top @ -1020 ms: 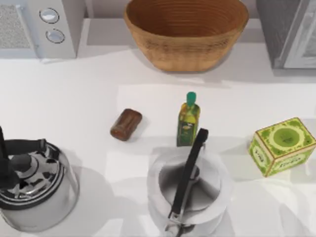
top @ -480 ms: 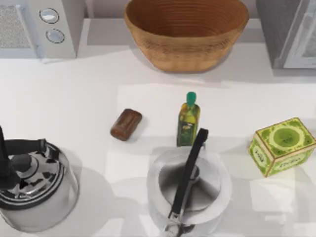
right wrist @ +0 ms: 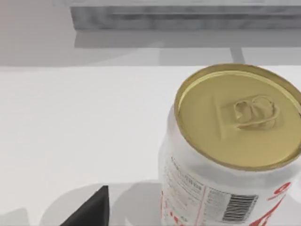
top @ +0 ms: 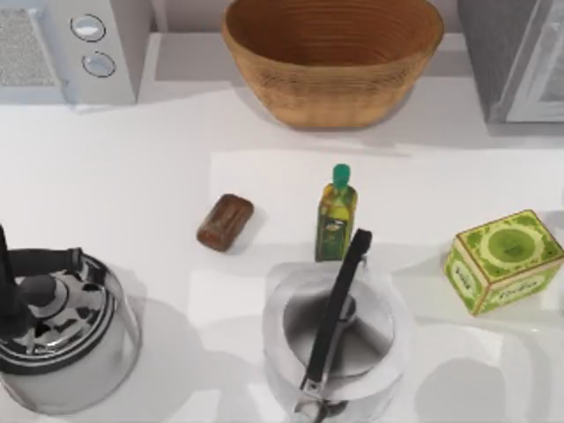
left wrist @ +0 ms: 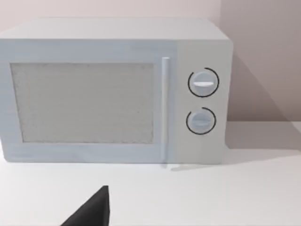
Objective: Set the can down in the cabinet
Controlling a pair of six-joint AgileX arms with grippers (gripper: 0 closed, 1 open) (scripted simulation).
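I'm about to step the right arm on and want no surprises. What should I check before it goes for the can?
1. Can upright on the table: ok.
2. Can in front of the right gripper: ok, close by in the right wrist view.
3. Can gripped: not ok, it stands free.
4. Cabinet open to take it: cannot tell.
5. Green box out of the carrying path: cannot tell.

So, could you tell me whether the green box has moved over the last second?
No. The green box sits just where it did, to the right of the green-capped bottle, near the table's right edge.
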